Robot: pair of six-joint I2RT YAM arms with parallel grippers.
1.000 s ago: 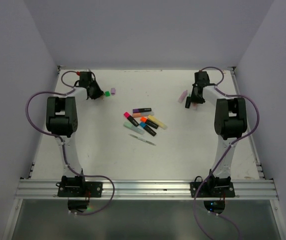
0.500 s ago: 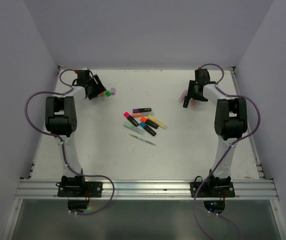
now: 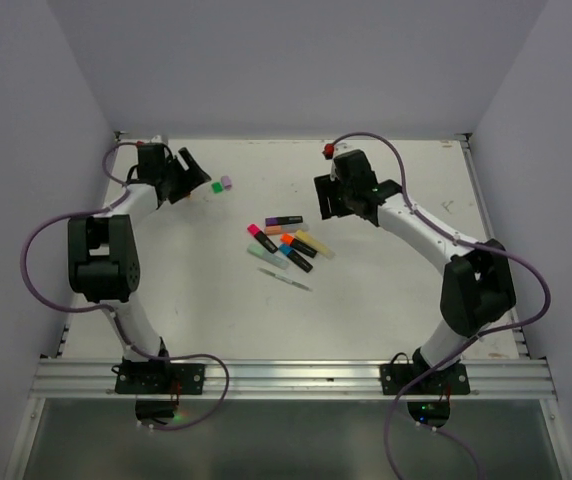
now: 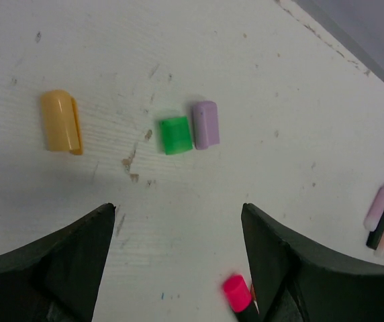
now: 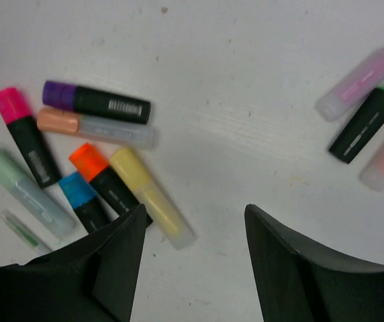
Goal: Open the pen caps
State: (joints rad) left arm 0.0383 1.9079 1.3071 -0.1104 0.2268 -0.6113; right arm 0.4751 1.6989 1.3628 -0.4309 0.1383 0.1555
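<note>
Upper left of the top view: the left end effector [image 3: 188, 172] hangs over the tabletop [image 3: 386, 290], fingers spread wide, nothing held. Its wrist view shows three loose caps ahead of it. The amber cap [image 4: 61, 121] lies apart at left; the green cap [image 4: 176, 135] and lilac cap [image 4: 205, 125] lie side by side, touching.

Frame centre: the pen cluster [image 3: 288, 243], all capped. The right wrist view shows the pink cap [image 5: 11, 104], purple cap [image 5: 58, 94], orange cap [image 5: 86, 161] and blue cap [image 5: 76, 190] on black barrels, packed among pastel pens. The right end effector [image 5: 193, 213] hovers just right of the cluster, partly open and empty. Three uncapped pens [image 5: 366, 117] lie at the far right of that view.

Risks, as judged:
- The barrels touch, so a wide descent could catch two pens or scatter the neighbours.
- The caps are short. A grip across the cap-barrel seam would clamp both, and the cap would not pull off.
- The left end effector is well apart from the cluster. A one-sided pull would merely drag the pen.
- The loose caps may roll if brushed.
</note>
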